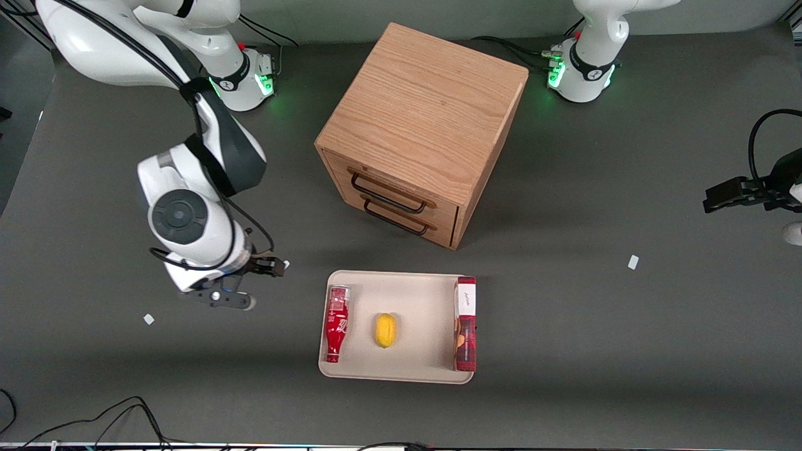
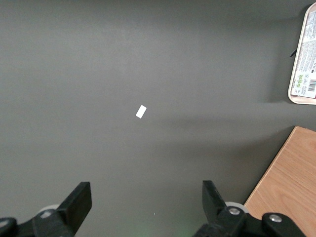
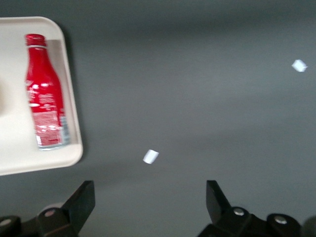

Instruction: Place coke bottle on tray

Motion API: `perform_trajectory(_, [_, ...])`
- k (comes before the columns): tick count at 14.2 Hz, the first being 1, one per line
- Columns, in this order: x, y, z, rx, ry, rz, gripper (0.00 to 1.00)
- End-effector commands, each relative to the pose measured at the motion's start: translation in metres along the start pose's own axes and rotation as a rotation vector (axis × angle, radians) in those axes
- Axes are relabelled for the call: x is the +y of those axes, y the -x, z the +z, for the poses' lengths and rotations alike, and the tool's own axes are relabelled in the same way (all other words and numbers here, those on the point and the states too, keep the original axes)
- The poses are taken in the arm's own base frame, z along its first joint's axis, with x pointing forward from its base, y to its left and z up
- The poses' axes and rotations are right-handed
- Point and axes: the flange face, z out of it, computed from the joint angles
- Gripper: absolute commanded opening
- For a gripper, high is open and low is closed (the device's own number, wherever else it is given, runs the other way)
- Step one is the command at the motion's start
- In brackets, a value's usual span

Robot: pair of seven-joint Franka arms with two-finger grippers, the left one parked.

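The small red contour coke bottle [image 1: 336,323] [image 3: 45,94] with white lettering is seen lying on its side on the flat beige rectangular tray [image 1: 418,293] [image 3: 73,127], along the tray's rim toward the working arm's end of the table, its red cap pointed at the tabletop's front edge. A yellow oval fruit [image 1: 385,330] is seen at the tray's middle, and a red-and-white rectangular box [image 1: 465,323] along the rim toward the parked arm's end. The wooden two-drawer cabinet [image 1: 421,131] is set farther from the camera than the tray. The black two-finger gripper [image 1: 235,285] [image 3: 148,207] is held apart from the tray, over bare grey tabletop, its fingers spread wide and holding nothing.
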Motion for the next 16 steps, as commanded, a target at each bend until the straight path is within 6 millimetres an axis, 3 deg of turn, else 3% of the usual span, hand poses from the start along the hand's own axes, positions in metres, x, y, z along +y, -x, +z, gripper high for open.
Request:
perform_trajectory(1, [0.033,0.020,-0.035,-0.043,-0.007,-0.038,1.00])
perform_trajectory(4, [0.094,0.031,-0.076,-0.084,-0.053,-0.094,1.00])
perform_trajectory(8, [0.171,0.073,-0.115,-0.038,-0.083,-0.135,1.00])
perform_trajectory(11, [0.196,0.095,-0.136,0.005,-0.171,-0.185,1.00])
perform_trajectory(16, [0.200,0.103,-0.188,-0.003,-0.211,-0.271,1.00])
